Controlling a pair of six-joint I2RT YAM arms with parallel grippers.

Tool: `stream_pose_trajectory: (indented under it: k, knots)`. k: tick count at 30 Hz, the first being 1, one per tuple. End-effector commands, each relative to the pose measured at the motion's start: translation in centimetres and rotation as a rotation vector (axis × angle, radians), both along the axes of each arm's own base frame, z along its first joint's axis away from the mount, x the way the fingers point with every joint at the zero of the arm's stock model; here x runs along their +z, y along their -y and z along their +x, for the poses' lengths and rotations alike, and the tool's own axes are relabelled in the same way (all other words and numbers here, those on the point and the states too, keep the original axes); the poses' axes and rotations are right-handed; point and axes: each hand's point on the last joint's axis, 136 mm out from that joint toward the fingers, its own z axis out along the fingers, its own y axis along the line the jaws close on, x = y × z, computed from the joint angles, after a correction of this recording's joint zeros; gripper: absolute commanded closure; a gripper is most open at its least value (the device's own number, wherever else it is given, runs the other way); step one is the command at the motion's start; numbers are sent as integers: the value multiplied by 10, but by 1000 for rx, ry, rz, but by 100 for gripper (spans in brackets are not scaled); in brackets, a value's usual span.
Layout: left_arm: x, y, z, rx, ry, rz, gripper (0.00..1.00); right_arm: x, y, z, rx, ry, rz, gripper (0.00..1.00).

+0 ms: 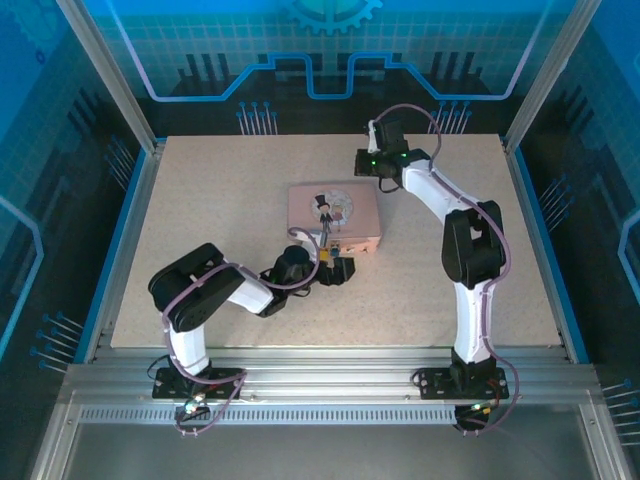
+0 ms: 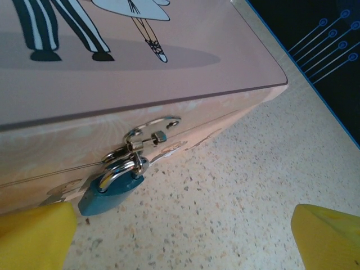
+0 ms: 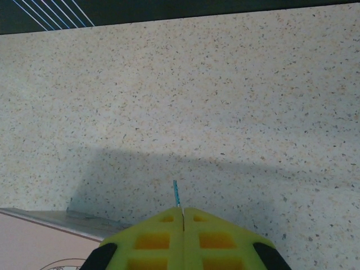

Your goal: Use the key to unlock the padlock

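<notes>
A small blue padlock [image 2: 109, 191] with a silver shackle hangs from the metal hasp on the front of a pink picture box [image 2: 169, 67]. In the top view the padlock [image 1: 327, 258] is at the box's near edge. My left gripper [image 2: 183, 236] is open just in front of it, with its yellow fingers [image 2: 34, 236] spread wide over bare table. The padlock sits off by the left finger, not between the two. My right gripper [image 3: 183, 211] is shut on the key [image 3: 176, 194], whose thin teal blade pokes out past the tips. This gripper [image 1: 374, 132] hovers behind the box.
The pink box [image 1: 333, 215] sits mid-table on the speckled tabletop [image 1: 220, 200]. One box corner [image 3: 34, 242] shows at the lower left of the right wrist view. Metal frame posts and blue panels wall the table in.
</notes>
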Motion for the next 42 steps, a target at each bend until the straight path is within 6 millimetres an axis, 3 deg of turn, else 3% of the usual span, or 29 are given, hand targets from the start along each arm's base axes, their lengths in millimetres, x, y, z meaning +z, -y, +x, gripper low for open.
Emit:
stream_pose_trajectory:
  k: [1, 7, 12, 20, 30, 38, 42]
  knots:
    - [20, 12, 12, 2, 117, -20, 1, -7, -6, -1, 21, -17, -28, 100]
    - [20, 18, 14, -19, 145, -20, 1, -31, -14, -11, 44, -58, -47, 100]
    - [28, 29, 9, -85, 168, -43, 8, -49, -17, -21, 56, -87, -56, 100]
    - [28, 36, 18, -72, 178, -34, 6, -61, -23, -32, 66, -109, -54, 100]
    - [38, 49, 11, -146, 192, -109, 24, -55, -23, -37, 73, -95, -48, 100]
    - [37, 45, 14, -134, 143, -148, 25, -50, -23, -40, 74, -85, -36, 100]
    - [39, 29, 8, -100, 137, -147, 17, -40, -18, -38, 69, -57, -60, 100]
